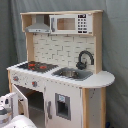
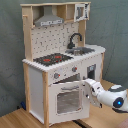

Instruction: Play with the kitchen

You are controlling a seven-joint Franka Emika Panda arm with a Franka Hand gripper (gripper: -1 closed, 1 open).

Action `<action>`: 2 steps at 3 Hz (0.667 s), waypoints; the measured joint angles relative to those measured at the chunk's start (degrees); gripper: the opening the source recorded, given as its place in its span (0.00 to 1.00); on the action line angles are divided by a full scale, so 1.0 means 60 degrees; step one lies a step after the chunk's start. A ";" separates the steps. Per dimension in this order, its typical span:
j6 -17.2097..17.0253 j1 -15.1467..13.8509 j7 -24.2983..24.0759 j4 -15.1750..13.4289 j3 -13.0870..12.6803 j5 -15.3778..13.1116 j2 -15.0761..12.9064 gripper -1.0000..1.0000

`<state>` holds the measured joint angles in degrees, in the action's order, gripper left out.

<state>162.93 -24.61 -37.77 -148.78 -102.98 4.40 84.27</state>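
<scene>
The hand (image 2: 88, 88) sits against the right edge of the oven door (image 2: 66, 97) on the kitchen (image 2: 55, 60). The door stands ajar. Whether the hand grips it, I cannot tell.

Soft, even, diffuse light in both exterior views — no hard shadows, no single clear source. Bright without burn-out on the white panels of the kitchen (image 1: 60, 95) (image 2: 37, 85); a dull sheen only on the hob (image 2: 52, 59). Deeper shade inside the open oven cavity (image 1: 34, 102) and under the grey hood (image 2: 48, 21). Soft focus throughout — brick lines on the backsplash (image 1: 62, 50) smeared, small knobs indistinct. Muted grey backdrop (image 1: 115, 45), slightly mottled. No marked bending at the edges.
</scene>
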 joint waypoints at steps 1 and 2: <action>0.0541 -0.0801 0.0026 0.0021 0.0152 -0.0009 0.0002 1.00; 0.1186 -0.1632 0.0041 0.0174 0.0183 -0.0016 0.0003 1.00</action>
<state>170.05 -34.40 -37.53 -147.74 -101.88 4.31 84.29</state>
